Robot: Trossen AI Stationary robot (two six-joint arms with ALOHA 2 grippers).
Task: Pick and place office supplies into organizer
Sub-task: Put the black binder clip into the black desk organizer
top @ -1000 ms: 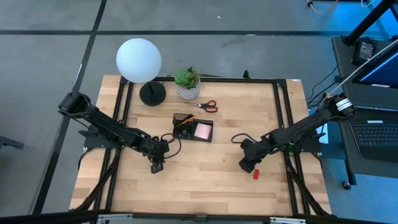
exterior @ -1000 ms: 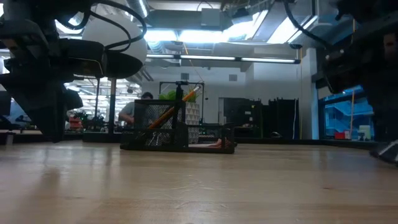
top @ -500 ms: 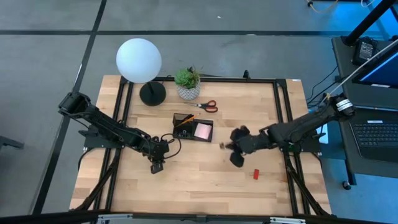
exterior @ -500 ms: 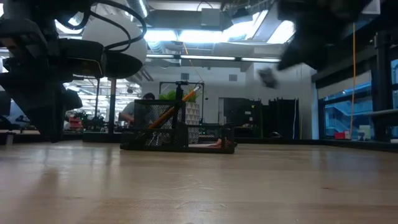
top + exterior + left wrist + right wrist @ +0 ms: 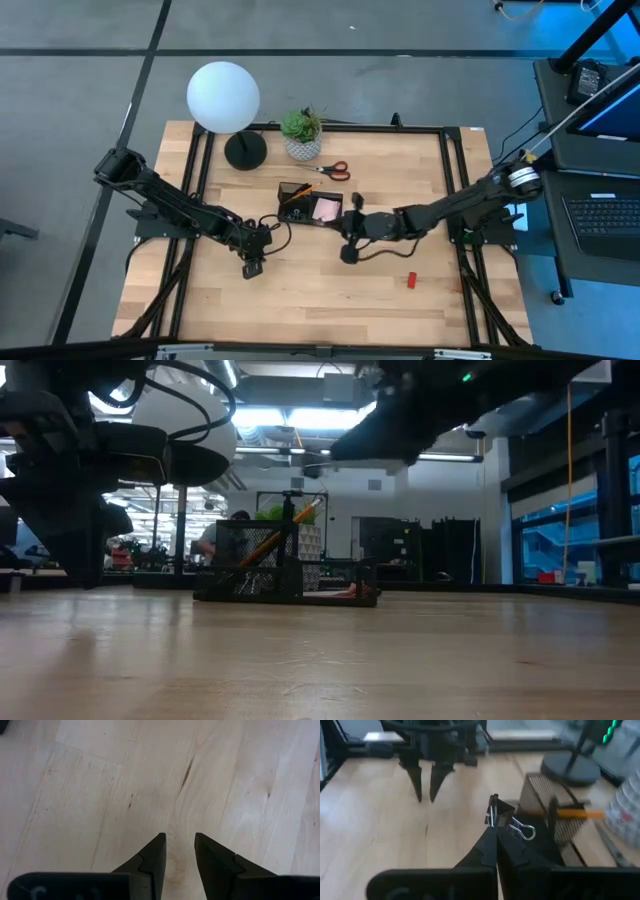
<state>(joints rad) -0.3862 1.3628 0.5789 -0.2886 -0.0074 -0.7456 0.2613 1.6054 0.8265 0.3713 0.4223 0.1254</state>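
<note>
The organizer point(image 5: 311, 207) is a black mesh tray standing near the middle of the surface, toward its far edge; an orange pencil point(image 5: 299, 192) leans tilted in its taller section, a pink sticky-note pad point(image 5: 326, 211) lies flat in a low compartment; red-handled scissors point(image 5: 334, 169) lie flat nearer the far edge; a small red block point(image 5: 410, 280) rests toward the near right corner; a black binder clip point(image 5: 501, 813) with silver wire handles is held off the surface, pinched in the right end effector point(image 5: 495, 836).

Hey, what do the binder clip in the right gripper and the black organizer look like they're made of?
The binder clip, pinched in the right gripper, looks like black painted sheet metal with shiny silver wire handles. The organizer appears to be black metal mesh, judging by its fine perforated wall, though coated plastic can't be ruled out.
</note>
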